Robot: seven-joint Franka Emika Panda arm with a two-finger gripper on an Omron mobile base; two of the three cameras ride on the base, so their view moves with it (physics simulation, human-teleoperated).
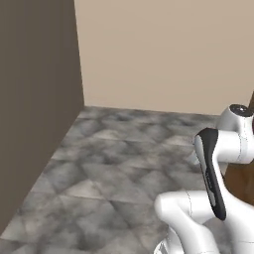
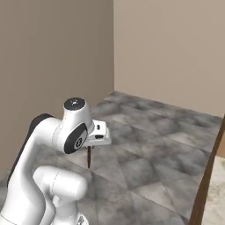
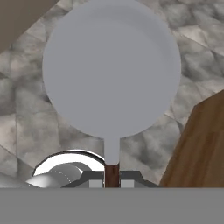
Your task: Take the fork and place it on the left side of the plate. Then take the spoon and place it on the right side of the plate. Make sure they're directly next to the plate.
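Note:
My gripper (image 3: 112, 175) is shut on the spoon's (image 3: 112, 70) brown handle. In the hand view the spoon's big round grey bowl points away from the hand, over the grey stone floor. From the right base view the gripper (image 2: 90, 147) hangs off the bent arm with the spoon (image 2: 89, 159) showing as a thin dark stick pointing down, well above the floor. The fork and the plate are out of view.
Grey marbled floor tiles (image 1: 114, 168) stretch to beige walls (image 1: 163, 49), with a brown wall (image 1: 34, 99) on the left. A dark wooden edge (image 2: 206, 180) stands at the right, and the same wooden edge (image 3: 197, 144) lies right of the spoon.

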